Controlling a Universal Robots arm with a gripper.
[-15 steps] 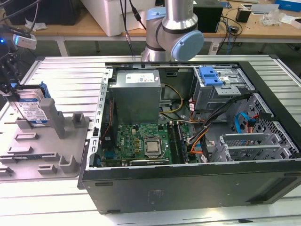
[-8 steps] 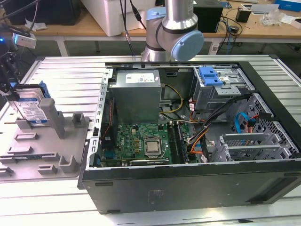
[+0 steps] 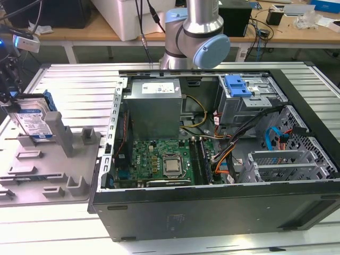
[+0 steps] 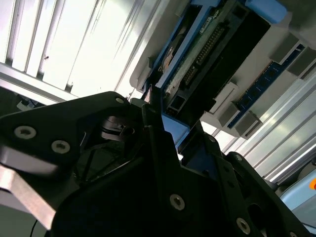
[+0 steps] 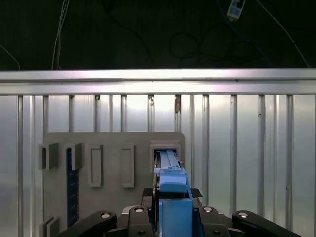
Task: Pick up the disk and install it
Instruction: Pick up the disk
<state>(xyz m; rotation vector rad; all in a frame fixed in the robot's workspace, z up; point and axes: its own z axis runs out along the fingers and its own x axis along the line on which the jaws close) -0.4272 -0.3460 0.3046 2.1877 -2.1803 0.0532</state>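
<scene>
The counter (image 3: pixel 64 79) carries the open computer case (image 3: pixel 212 212). At the case's nine o'clock lies the grey fixture (image 3: pixel 53 175), and the disk (image 3: pixel 33 118) stands on edge in a slot there, not in the case. My claw (image 5: pixel 172 193) sits astride the disk's blue frame, clenched on it. My worry is that a skewed lift would jam the disk in its slot, or the plastic frame would slip (loose cables (image 3: pixel 226 154) near the bays could snag too). Its white-and-blue label (image 3: pixel 31 126) has print I cannot read.
</scene>
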